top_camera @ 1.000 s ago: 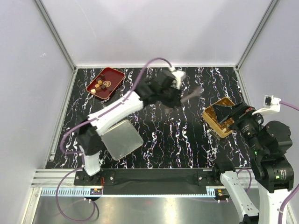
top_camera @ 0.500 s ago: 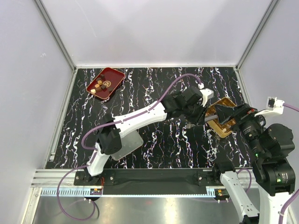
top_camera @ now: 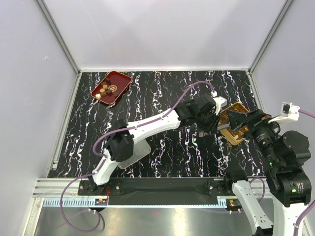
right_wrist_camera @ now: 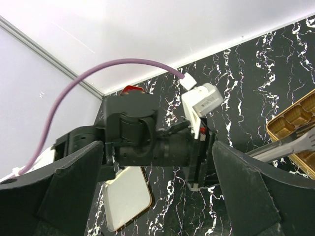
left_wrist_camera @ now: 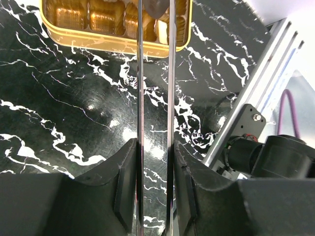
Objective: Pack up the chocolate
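The black, white-veined table (top_camera: 172, 147) sits between pale walls. Over the last second the left arm has swung across to the gold box (left_wrist_camera: 98, 39). The left gripper (left_wrist_camera: 155, 187), partly closed, clamps metal tongs (left_wrist_camera: 139, 98), and a dark piece (left_wrist_camera: 157, 6) sits between their tips over the box. The right gripper (right_wrist_camera: 157, 162) is spread wide by the box. More chocolate (top_camera: 105, 90) lies on the red tray (top_camera: 120, 78), well away from the box.

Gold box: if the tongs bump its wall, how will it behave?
The gold box looks shallow and broad, so it probably won't tip. It rests on a glossy marbled table, so a nudge from the tongs would likely slide it. Most cups in view look empty, suggesting it is light.
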You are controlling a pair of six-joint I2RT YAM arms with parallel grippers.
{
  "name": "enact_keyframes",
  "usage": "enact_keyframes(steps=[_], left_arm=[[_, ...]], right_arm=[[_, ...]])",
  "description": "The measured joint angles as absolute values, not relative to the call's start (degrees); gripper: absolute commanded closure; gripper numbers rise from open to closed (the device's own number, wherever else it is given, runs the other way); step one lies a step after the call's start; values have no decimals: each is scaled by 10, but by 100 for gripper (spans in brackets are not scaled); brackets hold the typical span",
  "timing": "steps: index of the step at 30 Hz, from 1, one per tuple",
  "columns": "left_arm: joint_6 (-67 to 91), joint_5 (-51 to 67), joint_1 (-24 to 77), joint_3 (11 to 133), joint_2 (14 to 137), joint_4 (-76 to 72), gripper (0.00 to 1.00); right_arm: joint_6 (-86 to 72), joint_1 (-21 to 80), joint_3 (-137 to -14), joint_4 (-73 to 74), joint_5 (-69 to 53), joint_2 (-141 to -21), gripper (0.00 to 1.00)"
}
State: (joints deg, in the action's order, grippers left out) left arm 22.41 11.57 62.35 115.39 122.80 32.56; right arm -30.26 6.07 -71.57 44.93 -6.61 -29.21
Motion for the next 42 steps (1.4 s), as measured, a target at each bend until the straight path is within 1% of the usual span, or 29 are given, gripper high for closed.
enact_keyframes(steps=[5, 9, 15, 20, 26, 30, 37, 42], left_arm=[[223, 116, 625, 1150, 1250, 322, 70], [219, 116, 626, 1140, 1251, 324, 66], [210, 116, 627, 1140, 1251, 324, 64], [207, 116, 627, 1140, 1251, 324, 61], [197, 113, 627, 1140, 1251, 325, 60], [191, 111, 628, 1140, 1251, 325, 57], [184, 101, 628, 1141, 1251, 325, 58], [176, 69, 629, 1141, 1237, 333, 58]], right_arm=[[-302, 61, -716, 449, -66, -292, 0], [-303, 61, -716, 449, -66, -291, 0], [-303, 61, -716, 449, -66, -291, 0], [-303, 61, -716, 449, -66, -291, 0], [-303, 61, -716, 449, -66, -291, 0], [-303, 61, -716, 449, -67, -291, 0], [-307, 61, -716, 449, -67, -291, 0], [-307, 61, -716, 449, -67, -290, 0]])
